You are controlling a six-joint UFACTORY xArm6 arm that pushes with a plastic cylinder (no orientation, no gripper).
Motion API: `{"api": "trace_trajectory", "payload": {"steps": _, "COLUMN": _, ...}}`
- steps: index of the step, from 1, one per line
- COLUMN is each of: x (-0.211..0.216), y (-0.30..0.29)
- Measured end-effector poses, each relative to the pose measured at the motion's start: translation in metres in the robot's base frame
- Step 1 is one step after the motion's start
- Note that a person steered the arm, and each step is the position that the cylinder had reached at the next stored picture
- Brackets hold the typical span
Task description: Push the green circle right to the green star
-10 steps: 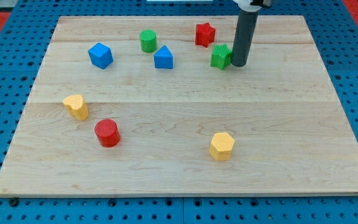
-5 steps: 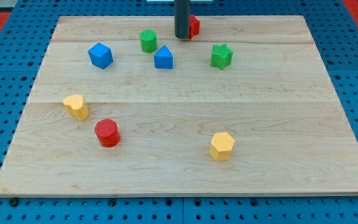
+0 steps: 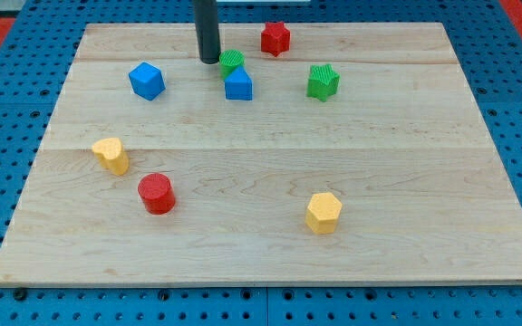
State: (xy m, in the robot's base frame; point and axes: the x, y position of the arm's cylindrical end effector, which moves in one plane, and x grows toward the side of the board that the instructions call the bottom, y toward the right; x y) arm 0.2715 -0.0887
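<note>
My tip (image 3: 209, 60) touching green circle (image 3: 232, 62) on its left; no gripper on rig, so open/shut n/a. Circle jammed vs blue block (image 3: 238, 84) just below it, green star (image 3: 323, 81) well right. Risk: circle drags blue block along or skids up toward red star (image 3: 276, 38), off counter (image 3: 270, 254) line to target.

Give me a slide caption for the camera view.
My tip at the green circle's left; blue block touching it; green star farther right.

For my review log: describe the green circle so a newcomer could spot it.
On the wooden board, look near the view's top edge, beside my tip. The green circle sits on its right, just above the blue block. The green star stands alone further right.
</note>
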Motion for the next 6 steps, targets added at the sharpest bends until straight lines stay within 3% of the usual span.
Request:
{"api": "trace_trajectory", "payload": {"steps": 2, "x": 0.021, "y": 0.036}}
{"api": "trace_trajectory", "payload": {"steps": 6, "x": 0.018, "y": 0.211}}
